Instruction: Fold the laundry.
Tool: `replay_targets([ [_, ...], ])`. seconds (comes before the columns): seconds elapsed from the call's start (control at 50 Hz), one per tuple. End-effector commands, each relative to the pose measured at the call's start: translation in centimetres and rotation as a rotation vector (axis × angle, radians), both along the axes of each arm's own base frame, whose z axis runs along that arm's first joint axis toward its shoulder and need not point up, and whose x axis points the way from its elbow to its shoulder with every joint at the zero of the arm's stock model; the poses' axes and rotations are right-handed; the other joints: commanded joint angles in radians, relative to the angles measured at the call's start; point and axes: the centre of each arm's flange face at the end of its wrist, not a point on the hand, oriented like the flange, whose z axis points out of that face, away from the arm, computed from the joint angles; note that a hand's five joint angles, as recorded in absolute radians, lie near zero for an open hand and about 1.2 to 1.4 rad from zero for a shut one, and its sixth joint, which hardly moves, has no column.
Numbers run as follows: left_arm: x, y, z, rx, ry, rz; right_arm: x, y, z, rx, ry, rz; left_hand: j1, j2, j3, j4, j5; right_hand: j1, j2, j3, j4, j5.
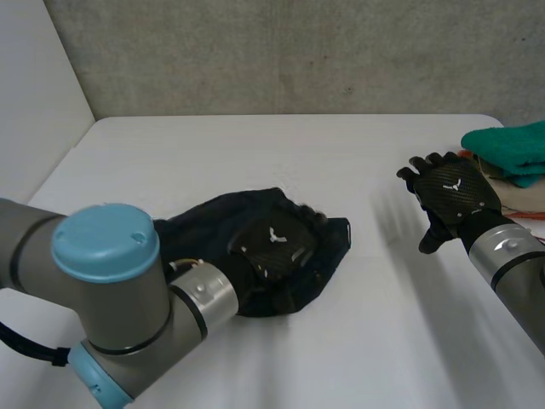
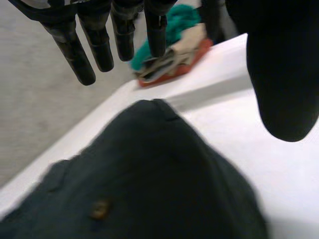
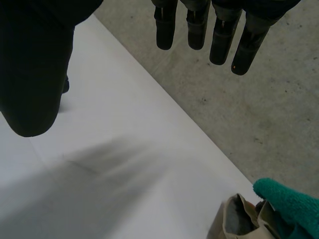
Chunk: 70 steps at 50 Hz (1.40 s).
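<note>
A dark, crumpled garment [image 1: 204,234] lies on the white table [image 1: 281,162], left of the middle. My left hand [image 1: 272,244] is over the garment's middle, palm down. In the left wrist view its fingers [image 2: 97,42] are straight and spread, the thumb [image 2: 284,74] stands apart, and the dark cloth [image 2: 159,184] lies under the palm with nothing pinched. My right hand [image 1: 450,194] hovers above bare table to the right, away from the garment. Its fingers [image 3: 199,25] are straight and hold nothing.
A stack of folded laundry sits at the table's right edge, a teal towel [image 1: 511,146] on top of beige and orange pieces. It also shows beyond my left fingertips [image 2: 172,57] and near my right hand [image 3: 289,209]. A grey wall runs behind the table.
</note>
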Motion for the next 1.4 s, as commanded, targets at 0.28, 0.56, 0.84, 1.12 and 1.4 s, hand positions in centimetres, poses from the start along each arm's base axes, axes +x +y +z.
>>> replay_targets([
  [0.28, 10.9, -2.9, 2.6, 0.086, -0.024, 0.675, 6.8, 4.0, 1.1, 0.228, -0.004, 0.381, -0.032, -0.025, -0.022, -0.022, -0.008, -0.032, -0.052, -0.043, -0.064, -0.064],
  [0.56, 15.3, -7.8, -0.3, 0.143, -0.067, 0.858, 12.3, 2.4, -0.2, 0.298, 0.049, 0.456, -0.029, -0.023, -0.019, -0.019, -0.005, -0.032, -0.052, -0.043, -0.064, -0.064],
  [0.84, 14.4, -11.3, -3.0, 0.139, -0.057, 0.839, 11.9, 1.8, -3.5, 0.269, 0.238, 0.353, -0.009, -0.002, 0.001, 0.002, 0.015, 1.148, 1.129, 1.138, 1.116, 1.117],
  [1.12, 11.7, -9.8, -2.8, 0.168, -0.017, 0.615, 6.7, 8.5, -1.7, 0.416, 0.337, 0.366, 0.294, 0.3, 0.304, 0.304, 0.317, 1.189, 1.17, 1.179, 1.157, 1.158],
  [1.4, 10.0, -7.8, -2.8, 0.175, -0.022, 0.541, 3.9, 11.3, 1.7, 0.388, 0.429, 0.425, 0.903, 0.91, 0.913, 0.914, 0.927, 0.333, 0.314, 0.322, 0.301, 0.302],
])
